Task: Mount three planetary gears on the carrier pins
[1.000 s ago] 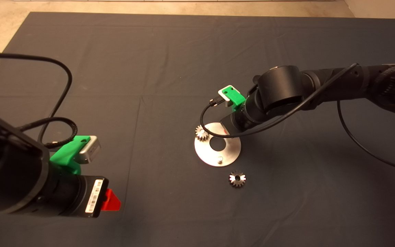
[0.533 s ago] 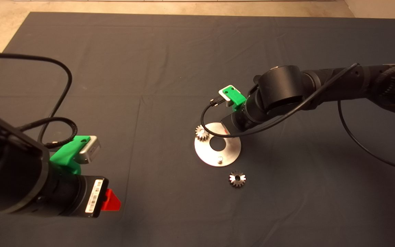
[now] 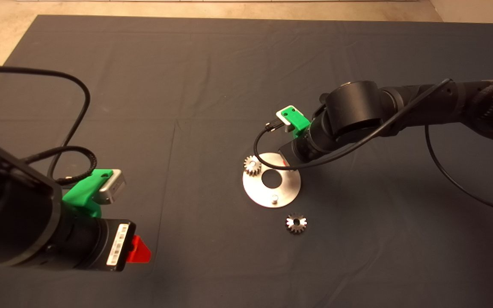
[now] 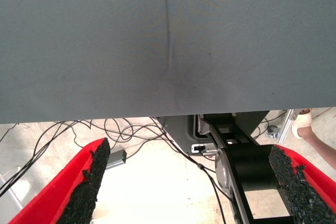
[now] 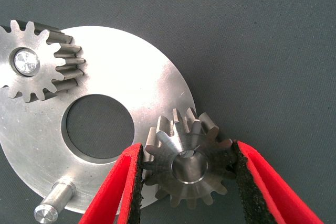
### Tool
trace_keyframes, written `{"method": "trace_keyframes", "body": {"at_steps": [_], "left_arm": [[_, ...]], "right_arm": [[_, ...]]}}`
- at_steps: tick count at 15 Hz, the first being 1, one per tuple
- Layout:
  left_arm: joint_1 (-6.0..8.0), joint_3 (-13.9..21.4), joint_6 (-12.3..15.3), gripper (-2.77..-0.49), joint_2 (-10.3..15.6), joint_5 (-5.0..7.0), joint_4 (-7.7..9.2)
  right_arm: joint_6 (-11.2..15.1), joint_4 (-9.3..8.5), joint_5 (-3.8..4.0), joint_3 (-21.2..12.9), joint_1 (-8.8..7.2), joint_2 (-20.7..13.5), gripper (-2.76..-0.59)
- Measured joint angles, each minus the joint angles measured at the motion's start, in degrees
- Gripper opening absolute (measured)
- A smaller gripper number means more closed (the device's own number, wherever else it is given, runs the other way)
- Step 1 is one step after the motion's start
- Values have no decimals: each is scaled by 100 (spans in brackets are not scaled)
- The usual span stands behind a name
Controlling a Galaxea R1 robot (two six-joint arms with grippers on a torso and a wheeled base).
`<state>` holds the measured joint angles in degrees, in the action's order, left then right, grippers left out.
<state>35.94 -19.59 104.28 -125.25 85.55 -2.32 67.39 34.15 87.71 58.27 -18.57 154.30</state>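
Right gripper [image 5: 186, 182] holds still near disc [image 5: 131, 77], clenched on second gear [image 5: 186, 163]; we judge seating unfinished.

The head camera looked steeply down from above on the mat [image 3: 212, 77]. The right wrist camera hung close over the disc [image 5: 152, 85], facing down, a disc [image 3: 287, 188] the head view shared. The left wrist camera, low at the mat's [image 4: 168, 40] near edge, faced the floor [image 4: 157, 182] beyond.
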Motion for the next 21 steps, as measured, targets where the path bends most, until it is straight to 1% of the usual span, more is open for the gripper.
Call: {"method": "trace_keyframes", "body": {"at_steps": [9, 13, 18, 21], "left_arm": [[0, 0, 0, -109, 0, -2, 0], [0, 0, 0, -109, 0, -2, 0], [0, -1, 0, -109, 0, -2, 0], [0, 0, 0, -109, 0, -2, 0]], "right_arm": [[0, 0, -4, 0, 2, 26, -228], [0, 2, 2, 0, 68, 28, -228], [0, 11, 0, 0, 63, 26, -228], [0, 55, -1, 0, 63, 28, -229]]}}
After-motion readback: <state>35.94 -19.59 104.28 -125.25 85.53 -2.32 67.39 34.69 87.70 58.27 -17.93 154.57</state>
